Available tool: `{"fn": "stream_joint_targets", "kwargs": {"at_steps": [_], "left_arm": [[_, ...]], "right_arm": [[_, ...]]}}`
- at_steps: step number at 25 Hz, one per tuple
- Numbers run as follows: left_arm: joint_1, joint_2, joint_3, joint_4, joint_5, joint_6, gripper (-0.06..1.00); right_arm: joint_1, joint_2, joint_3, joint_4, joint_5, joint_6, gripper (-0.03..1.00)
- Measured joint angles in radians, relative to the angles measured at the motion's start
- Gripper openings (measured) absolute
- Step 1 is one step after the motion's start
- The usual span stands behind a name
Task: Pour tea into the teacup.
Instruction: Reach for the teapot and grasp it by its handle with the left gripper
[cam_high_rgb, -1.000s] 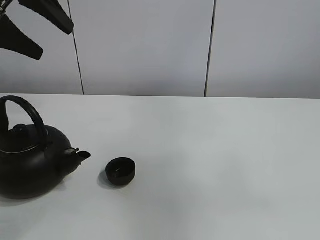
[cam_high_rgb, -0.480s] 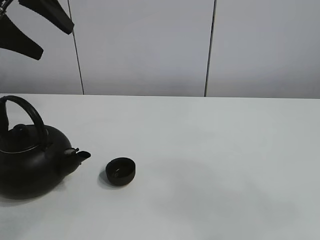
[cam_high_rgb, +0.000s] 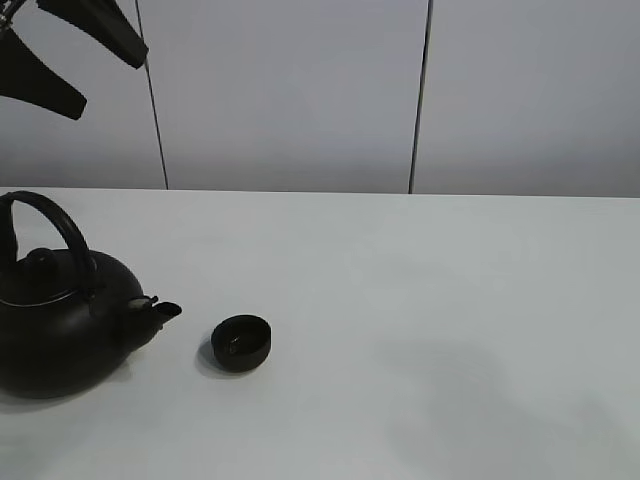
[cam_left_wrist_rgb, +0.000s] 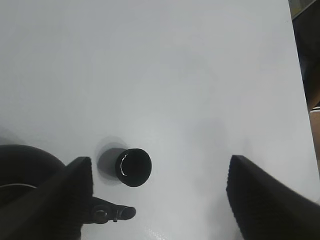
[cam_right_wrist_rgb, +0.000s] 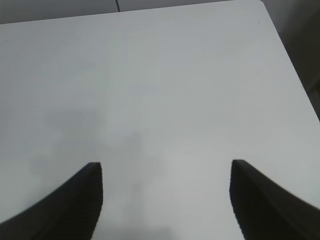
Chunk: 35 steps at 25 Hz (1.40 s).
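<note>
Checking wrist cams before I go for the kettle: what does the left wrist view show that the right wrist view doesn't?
Only the left wrist view shows the teacup, upright on the table, part of the kettle with its spout beside the cup but apart from it, and the left gripper. Only the right wrist view shows the right gripper over bare tabletop and a table corner. Both show white table and open, empty jaws.

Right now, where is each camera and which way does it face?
Exterior high: up high, looking across the table at kettle and teacup; left fingers at upper corner.
Left wrist: looking down at teacup and kettle between its open fingers.
Right wrist: looking down at table only, between open right fingers.
Shared: first two show teacup.
</note>
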Motion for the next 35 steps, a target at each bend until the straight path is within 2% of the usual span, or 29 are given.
{"fn": "stream_joint_targets", "kwargs": {"at_steps": [7,25,27,29,32,35], "left_arm": [[0.000,0.000,0.000,0.000,-0.001,0.000,0.54],[0.000,0.000,-0.001,-0.016,-0.043,0.011,0.54],[0.000,-0.014,0.000,0.023,-0.040,0.032,0.54],[0.000,-0.057,-0.001,0.098,-0.041,0.048,0.54],[0.000,-0.191,-0.001,0.225,-0.064,0.056,0.54],[0.000,-0.351,0.004,0.289,-0.118,0.056,0.54]], "right_arm": [[0.034,0.000,0.002,-0.024,-0.003,0.055,0.50],[0.034,0.000,0.002,-0.025,-0.009,0.063,0.50],[0.034,0.000,0.002,-0.025,-0.010,0.063,0.50],[0.034,0.000,0.002,-0.025,-0.011,0.063,0.50],[0.034,0.000,0.002,-0.025,-0.011,0.063,0.50],[0.034,0.000,0.002,-0.025,-0.011,0.063,0.50]]}}
